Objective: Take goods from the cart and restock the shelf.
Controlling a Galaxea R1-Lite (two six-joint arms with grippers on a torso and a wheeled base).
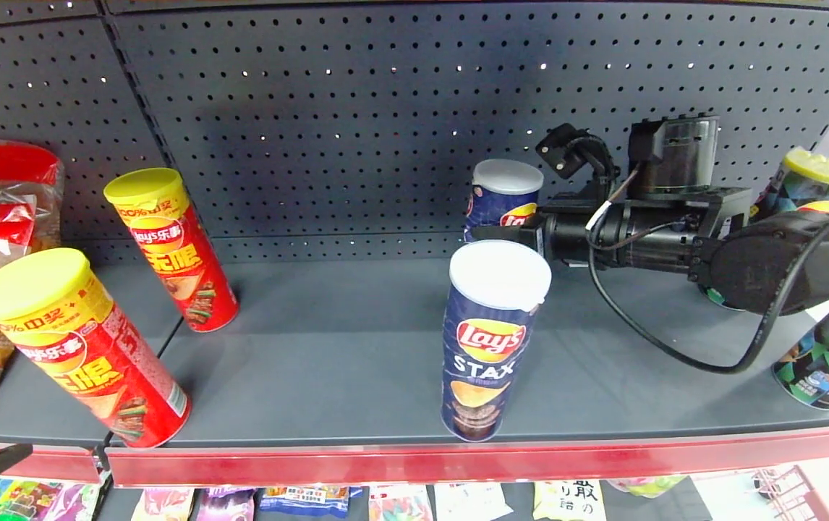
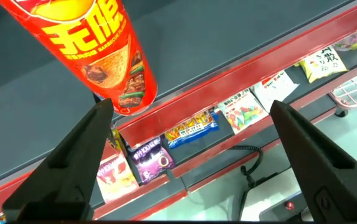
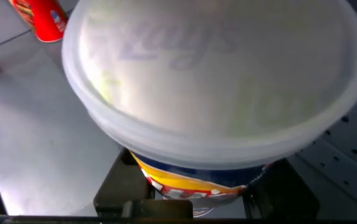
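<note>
"On the back row of the shelf (image 1: 328, 362), against the pegboard panel (image 1: 349, 108), what does the right gripper (image 1: 505, 230) hold?" the student asks.

"A blue chip can (image 1: 507, 192) with a clear lid. The fingers are clamped on its side below the lid, one on each flank, as the right wrist view shows. It stands upright directly behind a second blue can (image 1: 490, 347) at the shelf's front edge. Its base is hidden, so whether it rests on the board cannot be told."

"How should the placing be finished?"

"By judgement: lower until the base bears flat, and part the fingers only then. Withdraw level along the arm's own line, toward the right. That way the fingers neither tip the tall can nor brush the patterned cans (image 1: 812, 181) beside the forearm."

"And the arms' poses?"

"The right arm lies nearly horizontal across the shelf from the right side, wrist straight, gripper pointing left at the can. The left gripper (image 2: 190, 109) hangs spread and empty in front of the shelf's red lip, near the nearer red can (image 2: 97, 43). A further red can (image 1: 168, 246) stands behind that one."
</note>
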